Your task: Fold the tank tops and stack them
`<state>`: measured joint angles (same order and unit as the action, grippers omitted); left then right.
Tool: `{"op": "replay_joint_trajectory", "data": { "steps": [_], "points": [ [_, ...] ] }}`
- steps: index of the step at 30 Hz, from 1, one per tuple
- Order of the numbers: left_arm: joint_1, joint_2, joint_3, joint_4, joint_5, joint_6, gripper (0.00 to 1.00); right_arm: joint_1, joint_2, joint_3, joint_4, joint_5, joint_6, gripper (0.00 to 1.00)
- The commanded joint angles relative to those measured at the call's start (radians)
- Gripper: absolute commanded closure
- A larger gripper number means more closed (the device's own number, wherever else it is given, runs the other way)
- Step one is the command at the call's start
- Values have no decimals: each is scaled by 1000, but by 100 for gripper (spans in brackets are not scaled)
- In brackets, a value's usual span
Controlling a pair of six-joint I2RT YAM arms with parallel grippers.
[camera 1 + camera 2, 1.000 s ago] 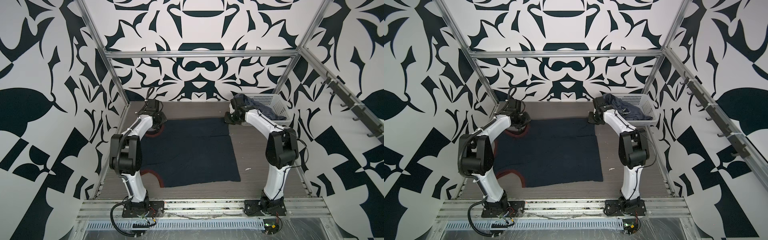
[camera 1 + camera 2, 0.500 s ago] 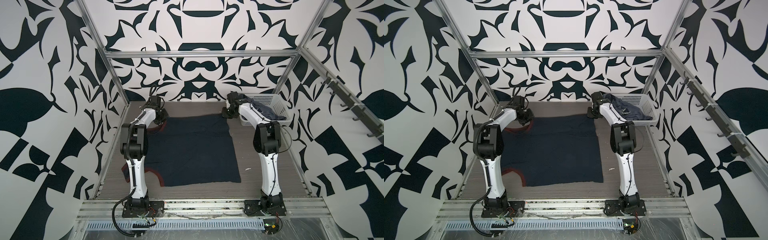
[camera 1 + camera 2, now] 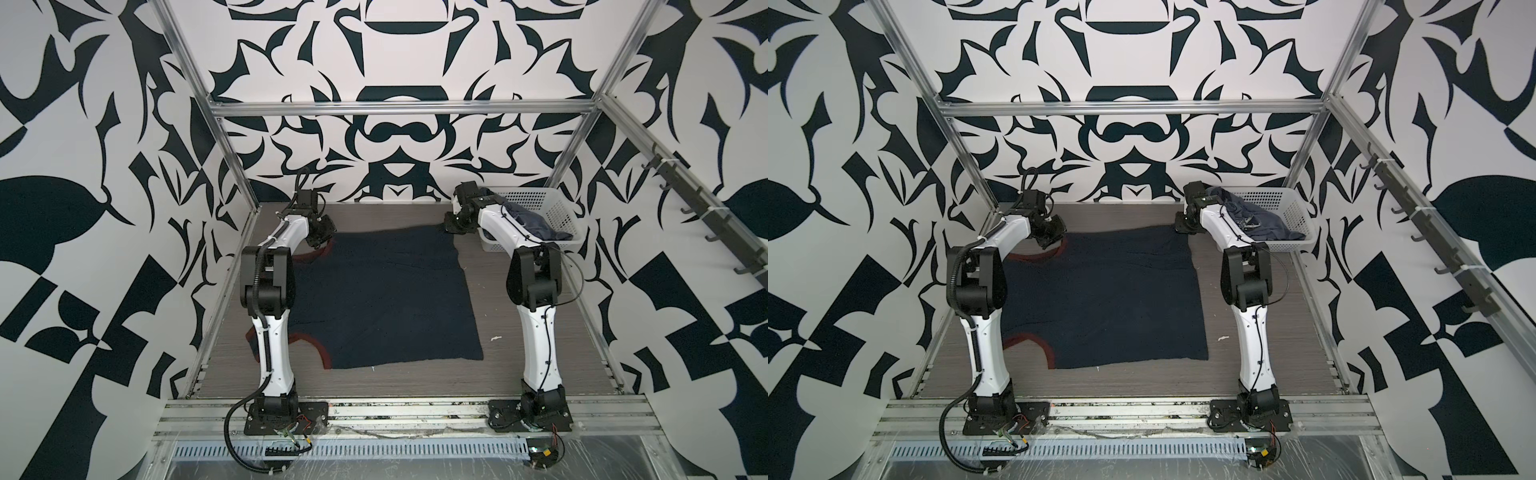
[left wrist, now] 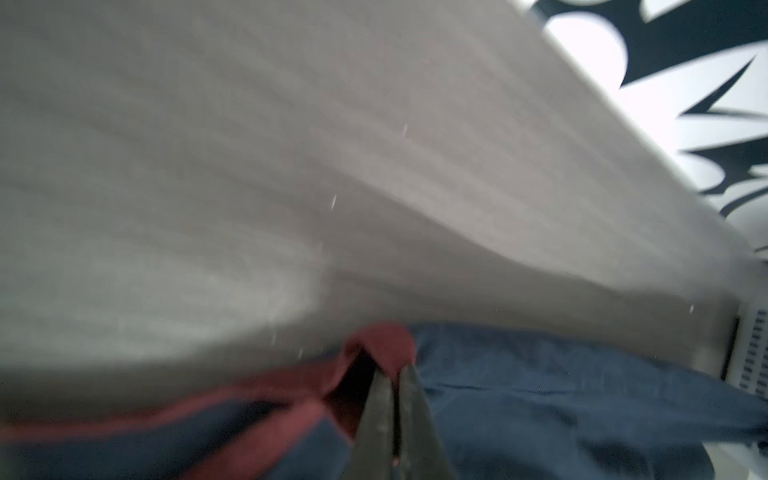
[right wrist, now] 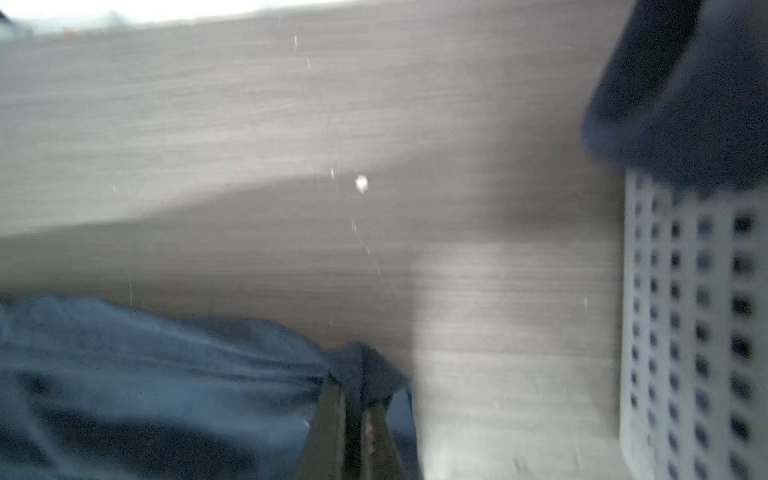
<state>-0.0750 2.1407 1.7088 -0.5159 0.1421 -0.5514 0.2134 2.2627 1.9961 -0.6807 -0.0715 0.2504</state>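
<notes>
At left, left gripper (image 4: 394, 374) pinched tight on the dark-red trim (image 4: 386, 343) of the navy tank top (image 3: 382, 291), spread flat on the table (image 3: 519, 365). At right, right gripper (image 5: 355, 390) clamped narrow on its far hem corner. Best to lift both corners level, hold that edge taut, and carry it forward onto the near hem. Further right, slate-blue tank top (image 3: 1262, 220) heaped in the white basket (image 3: 559, 199).

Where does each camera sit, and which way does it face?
Both top views: high above the arm bases, looking down toward the back wall; both arms whole.
Left wrist: looks out past the left gripper, shut on the red trim of the navy tank top.
Right wrist: looks out past the right gripper, shut on that top's corner; basket beside.
Shared: all show the top.
</notes>
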Motion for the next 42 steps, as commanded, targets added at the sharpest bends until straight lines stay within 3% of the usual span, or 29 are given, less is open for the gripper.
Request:
{"op": "replay_joint_trajectory", "data": {
  "steps": [1, 10, 22, 31, 42],
  "points": [
    [-3, -140, -102, 7, 33, 0, 94, -7, -160, -122, 73, -22, -5, 100],
    [-38, -396, -473, 127, 25, -68, 93, -7, -359, -476, 193, -62, 41, 100],
    [-111, -533, -803, 226, -13, -133, 93, -8, -554, -825, 268, -8, 107, 100],
    [-109, -652, -845, 178, -94, -129, 92, -8, -618, -896, 252, 3, 123, 100],
    [-108, -599, -893, 188, -120, -135, 92, -8, -610, -1031, 288, -4, 199, 100]
  ]
}}
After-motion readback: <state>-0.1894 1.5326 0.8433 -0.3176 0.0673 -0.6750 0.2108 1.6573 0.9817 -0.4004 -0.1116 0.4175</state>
